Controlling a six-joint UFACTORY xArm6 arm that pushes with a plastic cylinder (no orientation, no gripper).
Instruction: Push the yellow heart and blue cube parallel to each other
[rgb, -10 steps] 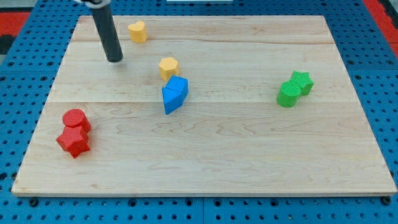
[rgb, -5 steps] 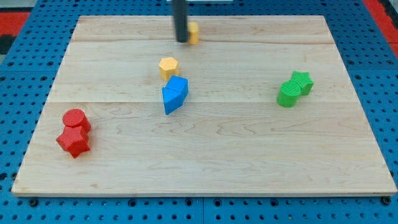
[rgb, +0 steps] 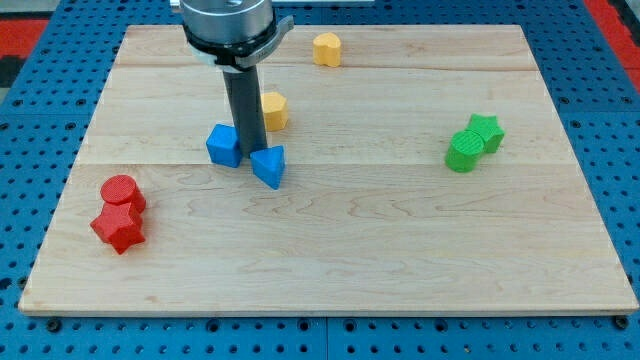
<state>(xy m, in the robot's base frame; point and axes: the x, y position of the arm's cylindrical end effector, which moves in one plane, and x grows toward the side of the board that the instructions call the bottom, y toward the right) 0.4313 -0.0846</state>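
The blue cube (rgb: 223, 145) is lying at the tip's nine o'clock, just beside my tip (rgb: 247, 153), which is resting between it and a blue wedge-shaped block (rgb: 268, 165) at the tip's four o'clock. The yellow heart (rgb: 326, 48) is sitting well apart at one o'clock, near the top edge of the wooden surface (rgb: 330, 250). A second yellow block (rgb: 274, 110) is partly hidden behind the rod. No gripper is carried, so no jaw state is being shown. Two red blocks (rgb: 119, 213) are touching at the view's left, two green blocks (rgb: 473, 142) at its right.
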